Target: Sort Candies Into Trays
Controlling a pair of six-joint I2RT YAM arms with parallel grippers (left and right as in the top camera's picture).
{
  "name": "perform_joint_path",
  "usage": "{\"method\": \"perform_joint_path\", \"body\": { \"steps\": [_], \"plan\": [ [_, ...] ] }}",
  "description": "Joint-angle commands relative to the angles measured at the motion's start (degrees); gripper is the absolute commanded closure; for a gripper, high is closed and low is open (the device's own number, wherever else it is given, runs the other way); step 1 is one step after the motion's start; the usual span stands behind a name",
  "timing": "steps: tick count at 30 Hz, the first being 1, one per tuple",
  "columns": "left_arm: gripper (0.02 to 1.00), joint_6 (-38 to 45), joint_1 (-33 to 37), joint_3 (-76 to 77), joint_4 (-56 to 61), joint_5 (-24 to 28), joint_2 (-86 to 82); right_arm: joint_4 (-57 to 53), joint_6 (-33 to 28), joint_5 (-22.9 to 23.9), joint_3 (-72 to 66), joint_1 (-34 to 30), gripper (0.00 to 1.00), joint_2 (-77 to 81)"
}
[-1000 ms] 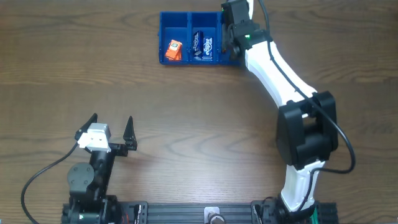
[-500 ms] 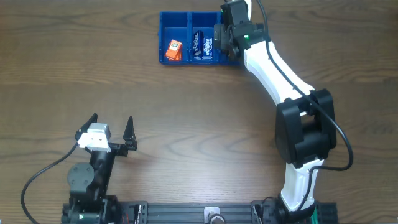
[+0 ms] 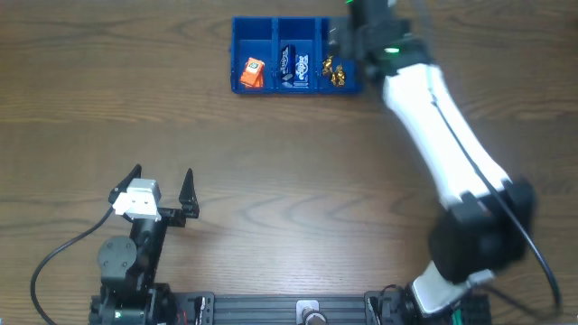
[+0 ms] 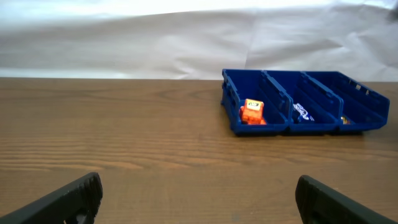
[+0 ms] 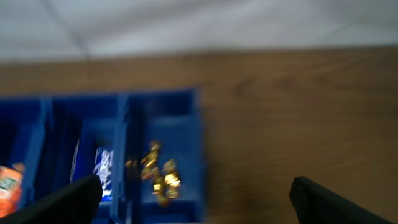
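We're holding the right gripper (image 5: pixel 196 186) spread wide, empty.
Gold candies (image 5: pixel 155 174) are lying just ahead of it in the tray (image 5: pixel 186 118).

A brown wood-grain table (image 4: pixel 124 124) stretches ahead of the left claw (image 4: pixel 198 190) to a creased white backdrop (image 4: pixel 124 37).

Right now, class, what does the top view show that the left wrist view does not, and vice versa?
The top view adds the white right arm. The left wrist view adds a white backdrop behind the wooden table. Both share the blue three-compartment plastic tray, the orange wrapped candy in one end compartment, and the open left claw.
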Motion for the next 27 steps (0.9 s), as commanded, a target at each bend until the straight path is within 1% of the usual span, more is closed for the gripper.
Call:
{"method": "perform_joint_path", "body": {
  "steps": [1, 3, 5, 8, 15, 19, 21, 25, 27],
  "plan": [
    [0.02, 0.9, 0.4, -1.1, -2.0, 0.9, -0.4, -1.2, -5.3, 2.4, -3.5, -4.5, 0.001, -14.3],
    [0.02, 0.9, 0.4, -1.1, -2.0, 0.9, -0.4, 0.7, -6.5, 4.0, -7.8, -5.0, 0.001, -20.1],
    [0.023, 0.9, 0.4, -1.1, -2.0, 0.9, -0.4, 3.1, -6.4, 4.2, -14.0, -5.6, 0.001, -26.9],
    [0.02, 0.9, 0.4, -1.1, -2.0, 0.9, -0.4, 5.6, -5.7, 3.3, -23.8, -6.8, 0.001, -36.5],
    [0.02, 0.8, 0.4, -1.1, -2.0, 0.9, -0.4, 16.1, -5.4, -0.8, -52.3, -14.4, 0.001, -60.1],
    [0.02, 0.9, 0.4, -1.1, -2.0, 0.9, -0.4, 24.2, -5.6, -0.8, -66.1, -14.8, 0.001, -72.3],
    [0.02, 0.8, 0.4, -1.1, -2.0, 0.9, -0.4, 27.6, -5.6, -2.0, -71.8, -14.8, 0.001, -77.7],
    [0.023, 0.8, 0.4, -1.1, -2.0, 0.9, -0.4, 33.1, -5.6, -4.6, -80.3, -14.8, 0.001, -85.8],
    [0.02, 0.8, 0.4, -1.1, -2.0, 0.9, -0.4, 34.1, -5.6, -4.6, -83.1, -14.7, 0.001, -88.8]
  ]
}}
